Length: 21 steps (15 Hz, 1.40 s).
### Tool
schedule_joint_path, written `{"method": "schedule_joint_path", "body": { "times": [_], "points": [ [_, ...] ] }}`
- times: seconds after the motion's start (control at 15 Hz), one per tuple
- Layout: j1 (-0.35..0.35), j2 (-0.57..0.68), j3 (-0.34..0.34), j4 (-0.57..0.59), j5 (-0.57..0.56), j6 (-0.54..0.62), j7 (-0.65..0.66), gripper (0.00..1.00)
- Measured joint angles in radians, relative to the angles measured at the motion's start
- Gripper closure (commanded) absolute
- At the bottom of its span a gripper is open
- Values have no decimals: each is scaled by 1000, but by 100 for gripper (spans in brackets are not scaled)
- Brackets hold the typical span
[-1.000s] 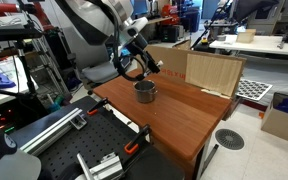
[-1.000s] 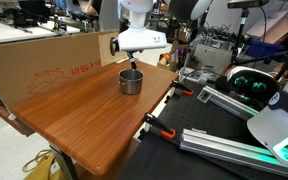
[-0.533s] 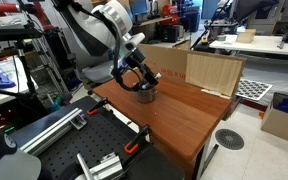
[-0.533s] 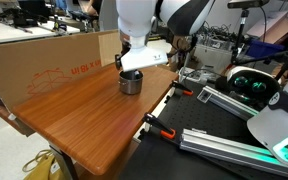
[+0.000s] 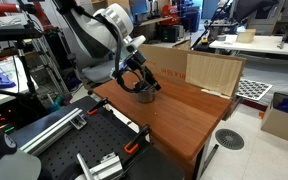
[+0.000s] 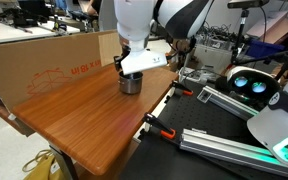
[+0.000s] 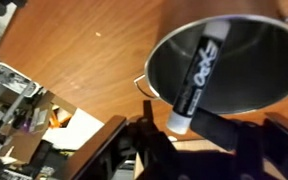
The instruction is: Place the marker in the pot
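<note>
The small shiny silver pot stands on the wooden table near its back edge, and shows in both exterior views. My gripper hangs right over the pot's mouth. In the wrist view the black marker with a white end slants across the pot's dark inside. Its white end sits between my fingertips, which are opening to let it go.
A large cardboard box stands along the table's back edge, just behind the pot. Clamps and metal rails line the table's side. Lab clutter and benches surround the table.
My gripper has come down with the marker from just above the pot to the pot's mouth. The pot has not moved.
</note>
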Motion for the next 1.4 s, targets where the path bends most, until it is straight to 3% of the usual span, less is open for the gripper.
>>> {"method": "schedule_joint_path", "body": {
  "times": [0.13, 0.27, 1.13, 1.27, 1.4],
  "points": [
    [0, 0, 0, 1, 0, 0, 0, 6],
    [0, 0, 1, 2, 0, 0, 0, 0],
    [0, -128, 20, -11, 12, 116, 0, 0],
    [-1, -190, 21, -41, 60, 163, -26, 0],
    [-1, -257, 23, -99, 186, 213, -125, 0]
  ]
}}
